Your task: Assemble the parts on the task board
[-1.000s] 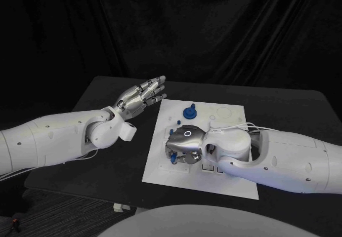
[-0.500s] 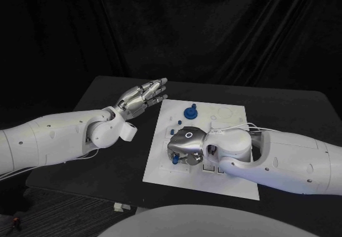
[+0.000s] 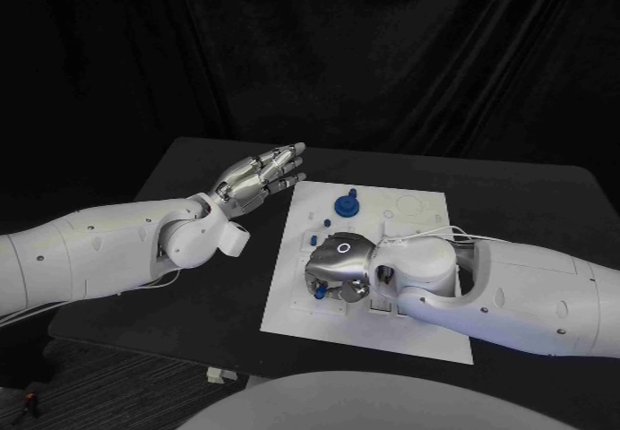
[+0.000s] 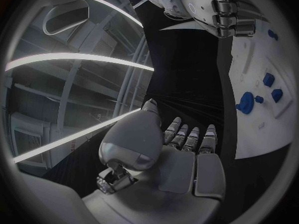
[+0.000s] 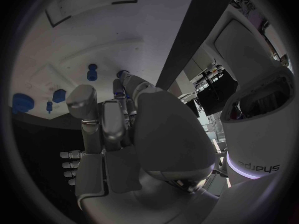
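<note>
Task board (image 3: 414, 327) mid table (image 3: 543, 193), bare table all round; left robot hand (image 3: 259, 175) flat, spread, empty, just off board's far-left edge; right robot hand (image 3: 339, 264) curled over board, fingertips at small blue part (image 3: 318, 290), grip unclear

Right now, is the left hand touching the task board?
Apart. In the head view the left hand hovers open beside the task board, dark table between them.
</note>
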`<action>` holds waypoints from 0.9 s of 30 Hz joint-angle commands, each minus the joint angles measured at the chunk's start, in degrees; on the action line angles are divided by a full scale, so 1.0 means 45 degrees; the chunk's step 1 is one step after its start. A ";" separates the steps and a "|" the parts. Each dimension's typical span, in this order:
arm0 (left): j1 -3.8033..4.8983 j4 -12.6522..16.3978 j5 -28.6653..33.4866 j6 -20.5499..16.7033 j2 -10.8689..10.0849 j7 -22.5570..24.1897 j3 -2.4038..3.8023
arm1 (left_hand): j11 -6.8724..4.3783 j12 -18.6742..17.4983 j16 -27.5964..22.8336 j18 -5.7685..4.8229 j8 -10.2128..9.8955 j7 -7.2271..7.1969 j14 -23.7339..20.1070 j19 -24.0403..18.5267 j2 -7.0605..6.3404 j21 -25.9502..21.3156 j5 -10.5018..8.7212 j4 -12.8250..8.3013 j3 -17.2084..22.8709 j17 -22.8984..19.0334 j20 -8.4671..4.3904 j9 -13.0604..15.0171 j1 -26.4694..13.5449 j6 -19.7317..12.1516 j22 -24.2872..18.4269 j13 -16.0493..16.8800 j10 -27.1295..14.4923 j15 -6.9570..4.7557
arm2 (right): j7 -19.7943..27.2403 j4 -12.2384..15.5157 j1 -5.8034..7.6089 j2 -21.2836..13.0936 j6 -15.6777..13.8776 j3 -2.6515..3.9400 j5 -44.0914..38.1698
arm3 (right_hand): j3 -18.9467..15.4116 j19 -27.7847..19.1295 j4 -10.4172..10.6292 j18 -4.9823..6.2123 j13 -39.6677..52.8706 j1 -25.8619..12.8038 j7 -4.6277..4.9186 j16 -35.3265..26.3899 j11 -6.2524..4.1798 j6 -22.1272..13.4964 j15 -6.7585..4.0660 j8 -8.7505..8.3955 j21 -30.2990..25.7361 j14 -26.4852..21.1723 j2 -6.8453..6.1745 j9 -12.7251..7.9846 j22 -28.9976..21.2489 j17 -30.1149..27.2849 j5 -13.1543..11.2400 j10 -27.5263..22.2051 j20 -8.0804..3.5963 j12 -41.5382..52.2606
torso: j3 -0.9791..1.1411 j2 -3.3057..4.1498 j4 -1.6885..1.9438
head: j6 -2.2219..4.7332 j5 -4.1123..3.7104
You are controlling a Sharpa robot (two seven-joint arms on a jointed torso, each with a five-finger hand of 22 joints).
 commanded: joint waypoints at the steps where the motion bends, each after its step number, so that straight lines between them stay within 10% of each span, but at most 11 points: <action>1: -0.0027 -0.0001 -0.0011 0.0221 0.0008 0.0091 0.0010 | 0.0066 0.0043 -0.0046 0.0140 -0.0048 0.0060 -0.0005 0.0036 0.0006 -0.0014 0.0085 0.0017 0.0093 -0.0015 0.0030 0.0019 0.0163 0.0026 0.0016 0.0018 0.0005 0.0081 | -0.0052 0.0012 -0.0050 -0.0023 0.0028 -0.0010 -0.0403 | 0.0000 -0.0069 -0.0077 0.0116 0.0017 0.0019 0.0006 -0.0061 0.0057 0.0135 -0.0013 0.0039 -0.0066 -0.0105 0.0044 0.0012 0.1505 -0.0002 0.0088 0.0035 0.0016 -0.0045 | 0.0000 0.0003 0.0000 | -0.0003 -0.0018; 12: -0.0042 -0.0034 -0.0011 0.0390 0.0078 -0.0018 0.0010 | 0.0054 0.0056 -0.0046 0.0139 0.0122 0.0388 -0.0005 0.0050 0.0060 -0.0004 0.0098 0.0020 0.0142 -0.0015 0.0098 0.0070 0.0191 0.0396 0.0030 0.0016 0.0005 0.0169 | 0.0056 -0.0082 -0.0088 0.0101 0.0066 -0.0010 -0.0639 | 0.0010 -0.0273 -0.0003 0.0149 -0.0002 -0.0470 0.0183 -0.0169 0.0204 -0.0722 0.0128 -0.0587 -0.0295 -0.0232 -0.0038 -0.0227 0.1428 -0.0124 -0.0017 -0.0419 0.0133 -0.0212 | -0.0001 -0.0004 -0.0001 | -0.0003 -0.0045; 16: -0.0048 -0.0038 -0.0011 0.0428 0.0083 -0.0046 0.0010 | 0.0083 0.0055 -0.0046 0.0139 0.0170 0.0447 -0.0005 0.0051 0.0057 -0.0003 0.0096 0.0020 0.0144 -0.0015 0.0106 0.0081 0.0193 0.0487 0.0031 0.0016 0.0005 0.0172 | 0.0034 -0.0131 -0.0104 0.0121 0.0138 -0.0010 -0.0651 | 0.0059 -0.0468 0.0151 0.0208 -0.0019 -0.0859 0.0125 -0.0304 0.0272 -0.2174 0.0202 -0.0787 -0.0620 -0.0382 -0.0226 -0.0637 0.1345 -0.0285 -0.0240 -0.0845 0.0215 -0.0303 | -0.0002 0.0001 0.0003 | -0.0003 -0.0031; 19: -0.0054 -0.0056 -0.0011 0.0448 0.0086 -0.0061 0.0010 | 0.0092 0.0063 -0.0046 0.0140 0.0177 0.0464 -0.0005 0.0052 0.0058 -0.0002 0.0096 0.0020 0.0146 -0.0015 0.0109 0.0082 0.0194 0.0507 0.0033 0.0017 0.0005 0.0174 | -0.0002 -0.0158 -0.0110 0.0107 0.0158 -0.0010 -0.0656 | -0.0036 -0.0721 0.0344 0.0274 -0.0054 -0.1252 -0.0366 -0.0531 0.0422 -0.3468 0.0291 -0.0764 -0.1112 -0.0609 -0.0388 -0.1006 0.1232 -0.0561 -0.0518 -0.1552 0.0302 -0.0396 | 0.0000 0.0005 0.0001 | -0.0003 -0.0029; 24: -0.0066 -0.0095 -0.0011 0.0476 0.0095 -0.0083 0.0010 | 0.0150 0.0123 -0.0046 0.0141 0.0212 0.0521 -0.0005 0.0054 0.0063 0.0000 0.0097 0.0020 0.0154 -0.0015 0.0118 0.0090 0.0198 0.0585 0.0035 0.0026 0.0014 0.0183 | -0.0003 -0.0180 -0.0113 0.0015 -0.0171 -0.0010 -0.0658 | -0.0845 -0.1157 0.0508 0.0411 0.0014 -0.1408 -0.1539 -0.0870 0.0657 -0.8381 0.0362 -0.0985 -0.2050 -0.1047 -0.0402 -0.1456 0.1050 -0.1039 -0.0781 -0.2802 0.0425 -0.0270 | 0.0001 0.0000 -0.0004 | -0.0003 -0.0017; 27: -0.0072 -0.0102 -0.0011 0.0484 0.0093 -0.0094 0.0010 | 0.0164 0.0137 -0.0046 0.0142 0.0229 0.0539 -0.0005 0.0056 0.0063 0.0001 0.0096 0.0020 0.0156 -0.0015 0.0120 0.0094 0.0200 0.0614 0.0038 0.0028 0.0016 0.0186 | 0.0031 -0.0155 -0.0109 -0.0099 -0.0482 -0.0010 -0.0659 | -0.1317 -0.1253 0.0664 0.0446 0.0048 -0.1244 -0.1686 -0.0958 0.0698 -0.8970 0.0388 -0.1019 -0.2315 -0.1164 -0.0364 -0.1483 0.1003 -0.1182 -0.0846 -0.3104 0.0448 -0.0179 | 0.0003 -0.0001 -0.0002 | -0.0003 -0.0014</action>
